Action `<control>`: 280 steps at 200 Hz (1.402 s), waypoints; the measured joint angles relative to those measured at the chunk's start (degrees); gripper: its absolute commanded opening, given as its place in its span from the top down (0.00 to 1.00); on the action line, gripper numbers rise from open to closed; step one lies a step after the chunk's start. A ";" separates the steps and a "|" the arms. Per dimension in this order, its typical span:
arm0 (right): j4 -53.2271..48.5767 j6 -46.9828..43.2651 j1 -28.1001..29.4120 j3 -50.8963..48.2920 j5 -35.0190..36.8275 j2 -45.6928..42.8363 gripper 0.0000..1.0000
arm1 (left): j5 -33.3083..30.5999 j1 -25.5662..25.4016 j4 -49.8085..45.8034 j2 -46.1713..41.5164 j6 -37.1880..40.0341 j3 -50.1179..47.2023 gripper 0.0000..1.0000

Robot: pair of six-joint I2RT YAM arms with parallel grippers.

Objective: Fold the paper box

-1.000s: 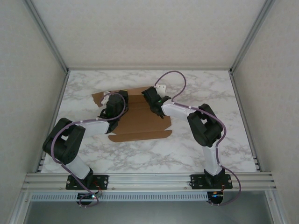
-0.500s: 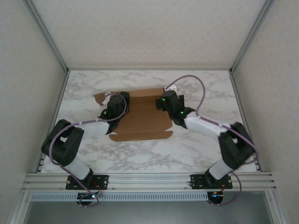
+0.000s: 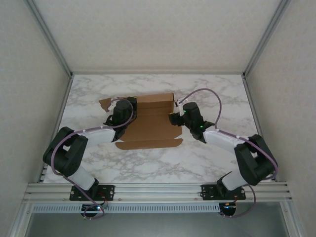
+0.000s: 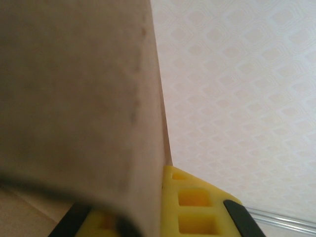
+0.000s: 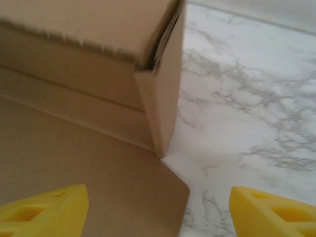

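Paper box [image 3: 148, 126], plain brown cardboard, lies on the marble bench [image 3: 222, 94], left of centre and between the two arms. Its broad middle panel rests flat. The far wall stands up along the far edge, a ragged flap sticks out at the far left, and a long narrow flap lies flat along the near edge.

The left pincer [image 3: 117, 116] sits at the left side of the sheet with its jaws together, clamped on a raised cardboard panel. In the left wrist view that panel [image 4: 79, 98] covers the left half of the picture, and one yellow finger [image 4: 192, 207] pokes out beside its edge.

The right pincer [image 3: 174, 118] is at the right edge of the sheet, jaws apart and holding nothing. In its wrist view the yellow fingertips [image 5: 44, 210] straddle the rounded corner of the flat panel, with the upright far-right corner of the box [image 5: 160, 108] just beyond.
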 measured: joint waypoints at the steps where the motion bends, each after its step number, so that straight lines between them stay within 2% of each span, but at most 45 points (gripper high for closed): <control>1: 0.26 -0.02 0.02 0.00 0.09 0.39 0.28 | 0.00 0.00 0.00 0.00 0.00 0.02 1.00; 21: 2.16 -0.50 0.79 0.70 2.03 6.32 0.36 | 0.00 0.00 -0.31 0.00 0.00 0.20 1.00; 44: 2.69 -1.25 1.20 3.34 4.70 12.15 0.37 | 0.00 0.00 -0.44 0.00 0.00 0.24 1.00; 104: 3.48 -3.06 1.33 8.41 8.09 17.29 0.49 | -1.77 0.07 -1.11 0.07 -0.02 0.68 1.00; 123: 5.57 -3.23 1.42 8.09 8.31 17.57 0.46 | -2.10 0.09 -1.18 0.07 -0.04 0.72 1.00; 158: 20.52 -3.58 1.40 1.60 7.93 17.57 0.36 | -0.63 0.13 -1.31 0.07 -0.20 0.72 1.00; 183: 26.84 -4.33 1.27 0.31 7.87 17.59 0.36 | 0.87 0.13 -1.53 0.13 -0.48 0.94 1.00; 204: 30.10 -4.59 1.27 0.61 8.22 17.84 0.40 | 2.05 0.13 -2.54 0.39 -0.52 1.77 1.00; 233: 29.07 -4.66 1.27 3.45 10.64 19.47 0.45 | 2.29 0.13 -2.84 0.39 -0.70 1.86 1.00; 267: 27.47 -4.09 1.27 3.96 12.07 19.50 0.56 | 2.51 0.09 -4.15 0.04 -0.83 2.21 1.00; 280: 26.34 -3.93 1.27 3.96 12.57 19.41 0.65 | 2.64 0.04 -5.09 -0.46 -1.22 2.23 1.00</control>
